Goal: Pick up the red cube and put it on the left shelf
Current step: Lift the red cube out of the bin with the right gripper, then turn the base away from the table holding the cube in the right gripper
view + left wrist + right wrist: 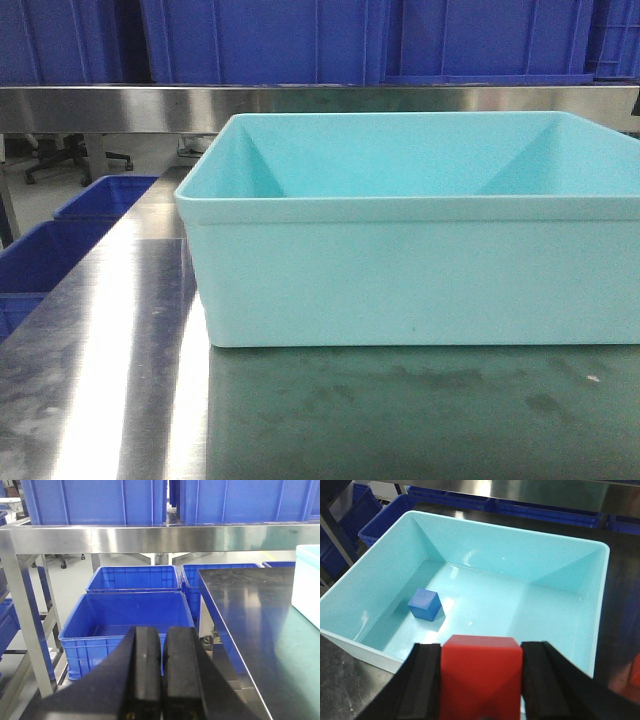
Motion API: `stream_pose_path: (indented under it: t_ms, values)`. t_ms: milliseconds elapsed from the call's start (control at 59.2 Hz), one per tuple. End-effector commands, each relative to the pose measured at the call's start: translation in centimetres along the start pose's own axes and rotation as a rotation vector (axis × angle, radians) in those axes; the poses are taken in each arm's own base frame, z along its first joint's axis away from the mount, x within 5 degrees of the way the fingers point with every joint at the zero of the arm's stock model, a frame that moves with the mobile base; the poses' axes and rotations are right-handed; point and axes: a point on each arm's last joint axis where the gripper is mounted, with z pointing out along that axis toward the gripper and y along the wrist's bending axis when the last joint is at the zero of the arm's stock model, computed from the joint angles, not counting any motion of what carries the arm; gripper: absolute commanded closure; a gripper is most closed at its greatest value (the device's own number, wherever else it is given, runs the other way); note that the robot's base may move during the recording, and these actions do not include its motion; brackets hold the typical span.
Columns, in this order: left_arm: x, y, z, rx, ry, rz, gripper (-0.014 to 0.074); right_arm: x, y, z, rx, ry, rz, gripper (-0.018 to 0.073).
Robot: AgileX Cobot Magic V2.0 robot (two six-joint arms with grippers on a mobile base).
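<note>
Table (110,330): steel top, with the bin's green reflection on its near right part. A shelf (300,105) with a steel front rail runs along the far edge, above table height. It carries blue crates (260,40). More floor crates (130,615) stand beyond the table's left edge.

Bin (400,270): teal, open-topped, on the right part of the table under the shelf rail. Its left wall is set in from the table's left edge.

Left gripper (162,670): pads nearly closed with nothing between them. It hangs off the table's left edge and faces the floor crates and the shelf frame.

Right gripper (481,692): clamped on the red cube (480,655), one pad on each side face. The cube is lifted clear and is held short of the bin's near rim.

Blue cube (424,604): on the bin floor near the left wall. It is well apart from the red cube and not part of the task.

Judgement: the pick is done and the carry and placing are left. The key relation is that the cube is in the right arm, short of the bin on the table's right part, while the target lies to the left and higher up. The right arm therefore has to go up and across. The left arm is nearer that side but holds nothing. The cube has no long axis to align. Its underside needs to clear the bin rim and then the shelf rail. Which shelf section counts as "left" cannot be told from these views.
</note>
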Motion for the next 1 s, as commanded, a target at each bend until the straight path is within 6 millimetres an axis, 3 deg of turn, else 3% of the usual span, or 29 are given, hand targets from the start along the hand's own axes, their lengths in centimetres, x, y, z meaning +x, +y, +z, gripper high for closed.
stream_pose_path:
  t_ms: [0, 979]
  values:
    - [-0.11, -0.04, -0.06, 0.007, -0.083, -0.005, 0.0495, -1.51, 0.17, -0.64, -0.006, -0.111, -0.011, 0.0494]
    - [-0.11, -0.04, -0.06, 0.007, -0.083, -0.005, 0.0495, -1.51, 0.17, -0.64, -0.006, -0.111, -0.011, 0.0494]
